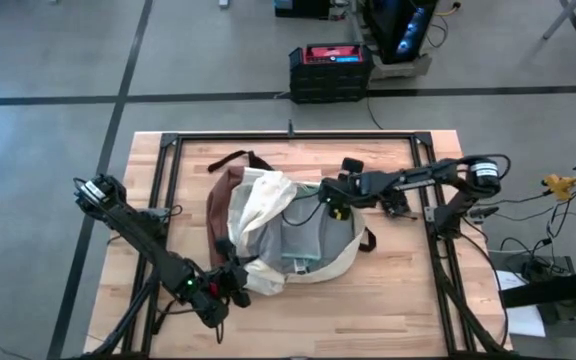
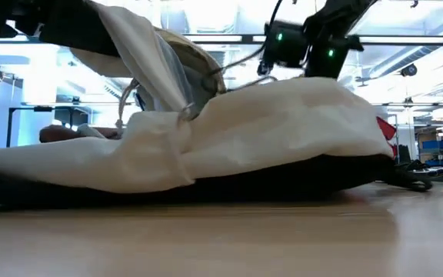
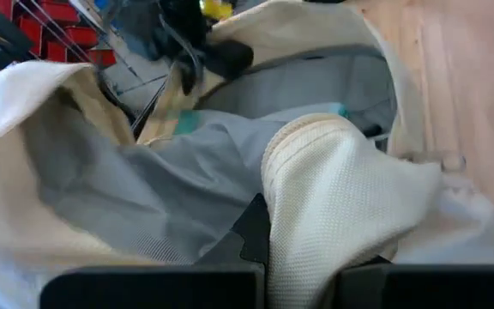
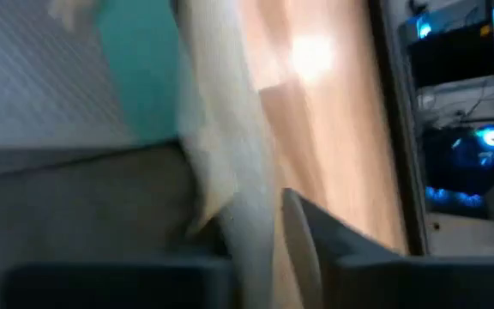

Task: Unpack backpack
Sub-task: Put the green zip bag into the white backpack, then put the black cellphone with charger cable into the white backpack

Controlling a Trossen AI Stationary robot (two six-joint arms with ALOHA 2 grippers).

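The cream-white backpack [image 1: 288,245] lies flat on the wooden table, its reddish-brown base [image 1: 220,205] toward the left and its grey lining [image 3: 144,189] showing through the open mouth. My left gripper [image 1: 236,283] is shut on the bag's near-left edge. My right gripper [image 1: 330,200] is shut at the far-right side of the opening. A teal-edged thing [image 4: 140,77] lies inside against the lining. In the low view a cream flap [image 2: 137,46] is held up above the bag's body [image 2: 283,131]. My left gripper pinches a rolled fold of the cream outer fabric [image 3: 316,215] at the rim of the opening between its two fingers, coming in slanting from the near-left. The fold is raised off the table while the bag's body stays down. My right gripper has a cream strip of the rim [image 4: 243,215] running between its fingers, which slant down from the far right. The view is blurred, and how many layers it has I cannot tell.
Black frame rails [image 1: 168,200] run along the table's left, far and right sides. A black and red case [image 1: 330,70] stands on the floor beyond the far edge. Bare wood [image 1: 368,320] lies between the backpack and the near edge.
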